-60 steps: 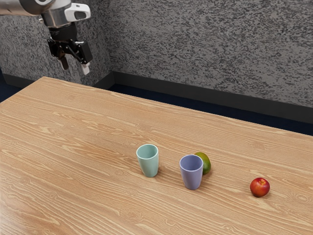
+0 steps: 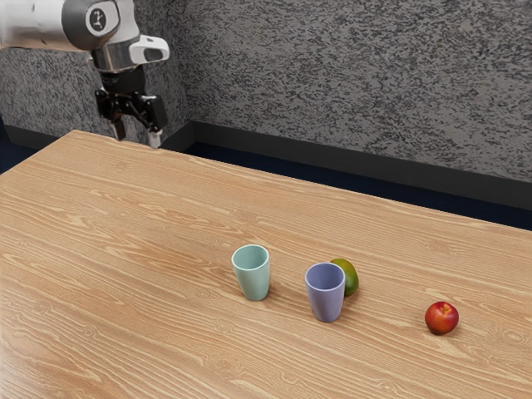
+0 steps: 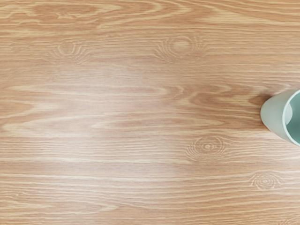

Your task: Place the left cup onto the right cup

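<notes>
A pale green cup [image 2: 251, 272] stands upright on the wooden table [image 2: 125, 249], left of a lavender cup [image 2: 325, 291] that is also upright. The two cups are apart, about a cup's width between them. My gripper [image 2: 137, 133] hangs open and empty high above the table's far left corner, well away from both cups. In the wrist view the green cup [image 3: 283, 116] peeks in at the picture's edge, seen from above over bare wood.
A green-yellow fruit [image 2: 347, 275] rests just behind the lavender cup, touching or nearly touching it. A red apple [image 2: 441, 317] lies farther toward the exterior view's right. A speckled grey wall [image 2: 349, 75] runs behind the table.
My arm has shifted toward the exterior view's right and a little lower, and the hand has turned. The cups and fruit have not moved.
</notes>
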You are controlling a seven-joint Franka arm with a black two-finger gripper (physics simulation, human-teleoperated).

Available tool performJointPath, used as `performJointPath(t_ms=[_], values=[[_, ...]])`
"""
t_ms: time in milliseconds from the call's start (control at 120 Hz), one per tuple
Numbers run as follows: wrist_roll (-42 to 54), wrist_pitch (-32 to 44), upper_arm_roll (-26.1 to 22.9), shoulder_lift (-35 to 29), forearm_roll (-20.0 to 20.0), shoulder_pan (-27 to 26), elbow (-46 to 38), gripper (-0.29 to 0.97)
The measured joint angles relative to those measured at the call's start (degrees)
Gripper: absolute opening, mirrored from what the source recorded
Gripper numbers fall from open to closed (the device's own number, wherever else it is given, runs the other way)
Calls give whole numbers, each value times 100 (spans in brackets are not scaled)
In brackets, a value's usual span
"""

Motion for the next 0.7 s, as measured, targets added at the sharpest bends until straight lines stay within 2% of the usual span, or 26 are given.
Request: performJointPath(t_ms=[350,700], values=[[106,851,153,443,-40,-1,-655,65],[207,1333,179,716,-192,-264,-696,65]])
